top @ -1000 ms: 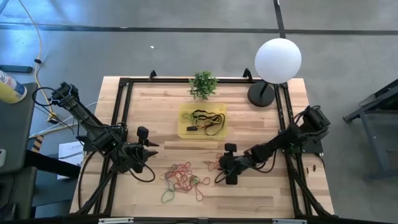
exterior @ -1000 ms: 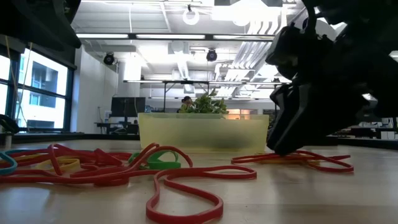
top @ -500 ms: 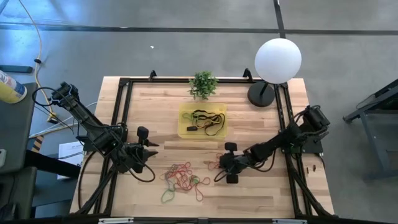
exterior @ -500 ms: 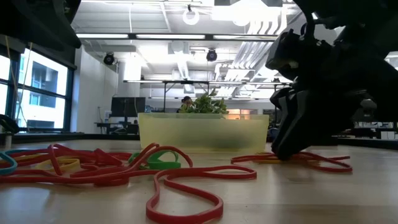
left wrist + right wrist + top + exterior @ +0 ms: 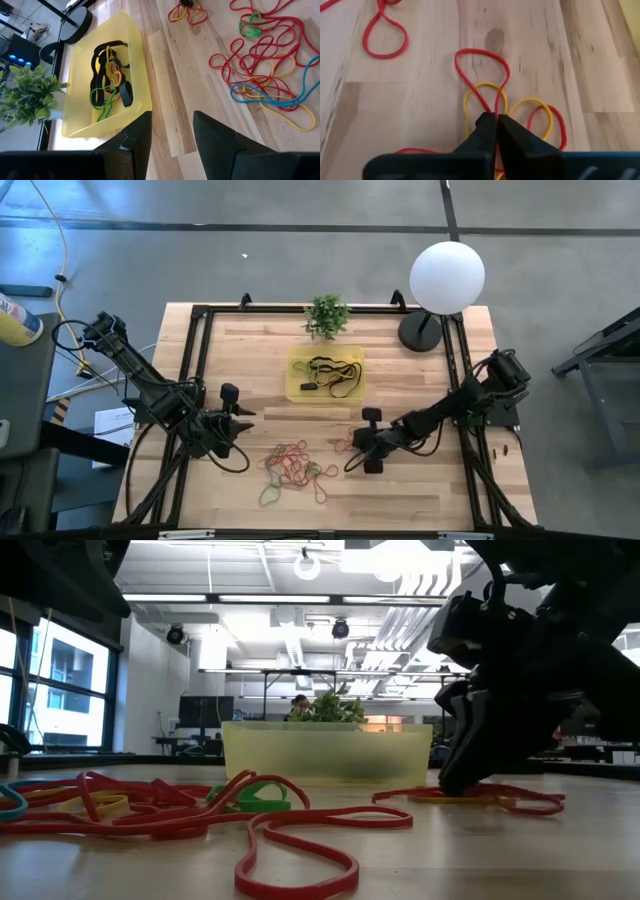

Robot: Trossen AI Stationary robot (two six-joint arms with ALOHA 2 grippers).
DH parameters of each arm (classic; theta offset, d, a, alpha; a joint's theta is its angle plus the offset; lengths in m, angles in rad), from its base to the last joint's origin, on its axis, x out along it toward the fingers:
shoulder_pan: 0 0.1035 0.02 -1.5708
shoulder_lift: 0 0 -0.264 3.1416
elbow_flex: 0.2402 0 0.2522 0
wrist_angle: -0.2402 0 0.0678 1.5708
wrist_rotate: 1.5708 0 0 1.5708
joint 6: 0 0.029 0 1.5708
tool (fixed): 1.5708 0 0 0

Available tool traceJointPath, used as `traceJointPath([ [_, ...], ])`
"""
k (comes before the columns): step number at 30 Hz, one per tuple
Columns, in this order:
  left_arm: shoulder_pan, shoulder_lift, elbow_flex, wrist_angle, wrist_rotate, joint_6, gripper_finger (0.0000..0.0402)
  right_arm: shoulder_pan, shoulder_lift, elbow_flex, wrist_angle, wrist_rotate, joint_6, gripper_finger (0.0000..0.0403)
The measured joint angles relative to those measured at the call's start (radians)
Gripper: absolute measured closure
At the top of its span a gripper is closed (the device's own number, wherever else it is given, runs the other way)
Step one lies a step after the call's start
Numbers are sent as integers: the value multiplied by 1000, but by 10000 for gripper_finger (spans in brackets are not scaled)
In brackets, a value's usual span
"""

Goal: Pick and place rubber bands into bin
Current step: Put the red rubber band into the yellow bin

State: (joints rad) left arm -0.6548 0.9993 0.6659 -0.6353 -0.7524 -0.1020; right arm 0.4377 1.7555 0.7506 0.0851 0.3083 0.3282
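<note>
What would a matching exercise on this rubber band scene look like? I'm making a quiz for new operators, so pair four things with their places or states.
Things:
1. bin
2. right end effector
3. left end effector
4. potted plant

Places or states:
A. open, holding nothing, beside the big rubber band pile
B. at the table's far edge, behind the bin
C. closed on a red band lying over yellow ones
D. mid-table, holding black, green and yellow bands

Pairs: 1-D, 2-C, 3-A, 4-B
</note>
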Motion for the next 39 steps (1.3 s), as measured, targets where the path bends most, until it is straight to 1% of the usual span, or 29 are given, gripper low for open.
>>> traceJointPath([
  [6, 0, 0, 0, -1, 0, 0, 268, 1, -37, 0, 10, 27, -24, 398],
  [16, 0, 0, 0, -3, 0, 0, 268, 1, -183, 0, 33, 67, -129, 401],
  [20, 0, 0, 0, -3, 0, 0, 268, 1, -239, 0, 60, 71, -196, 402],
  [26, 0, 0, 0, -6, 0, 0, 268, 1, -305, 0, 70, 77, -249, 402],
  [30, 0, 0, 0, -10, 0, 0, 268, 1, -307, 0, 69, 45, -244, 402],
  [34, 0, 0, 0, -10, 0, 0, 268, 0, -276, 0, 77, -71, -206, 402],
  [39, 0, 0, 0, -10, 0, 0, 268, 0, -262, 0, 86, -72, -178, 399],
])
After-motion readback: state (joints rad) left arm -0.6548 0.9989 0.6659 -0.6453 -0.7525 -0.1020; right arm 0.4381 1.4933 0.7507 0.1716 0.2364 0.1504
